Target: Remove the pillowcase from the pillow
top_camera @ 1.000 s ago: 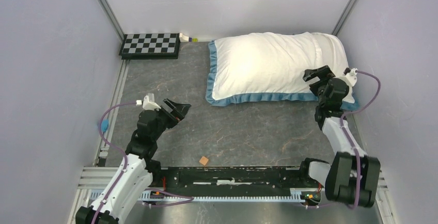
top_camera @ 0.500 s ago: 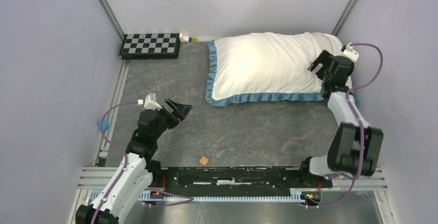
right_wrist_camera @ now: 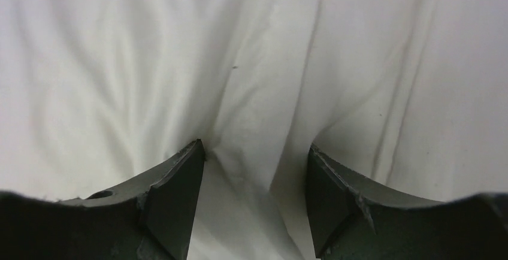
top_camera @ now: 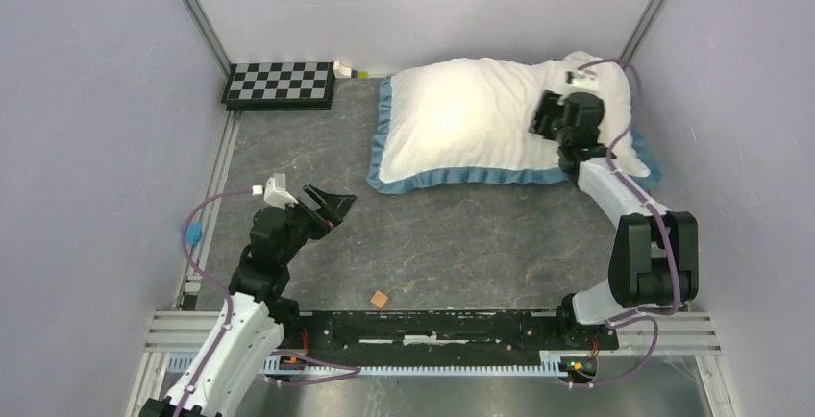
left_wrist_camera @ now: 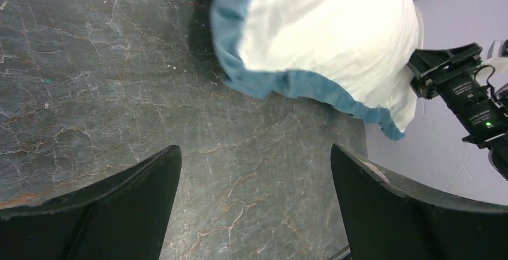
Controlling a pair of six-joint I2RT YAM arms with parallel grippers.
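The pillowcase (top_camera: 461, 119) is white with a blue ruffled trim and covers the pillow at the back right of the table. The case, with its blue trim, reaches the pillow's right end. My right gripper (top_camera: 548, 121) presses down on the right part of the case. In the right wrist view its jaws (right_wrist_camera: 254, 146) stand apart with a raised fold of white fabric (right_wrist_camera: 251, 116) between them. My left gripper (top_camera: 332, 208) is open and empty over bare table, well left of the pillow. The case also shows in the left wrist view (left_wrist_camera: 323, 26), beyond the gripper (left_wrist_camera: 254, 149).
A black-and-white checkerboard (top_camera: 281, 84) lies at the back left, with a small yellow-green object (top_camera: 358, 74) beside it. A small brown cube (top_camera: 380, 298) lies near the front rail. Grey walls close in both sides, and the right wall is close to the pillow.
My right gripper has swung from the pillow's front right edge up and left onto its top. The pillow and case have shifted slightly left. The left arm has hardly moved.
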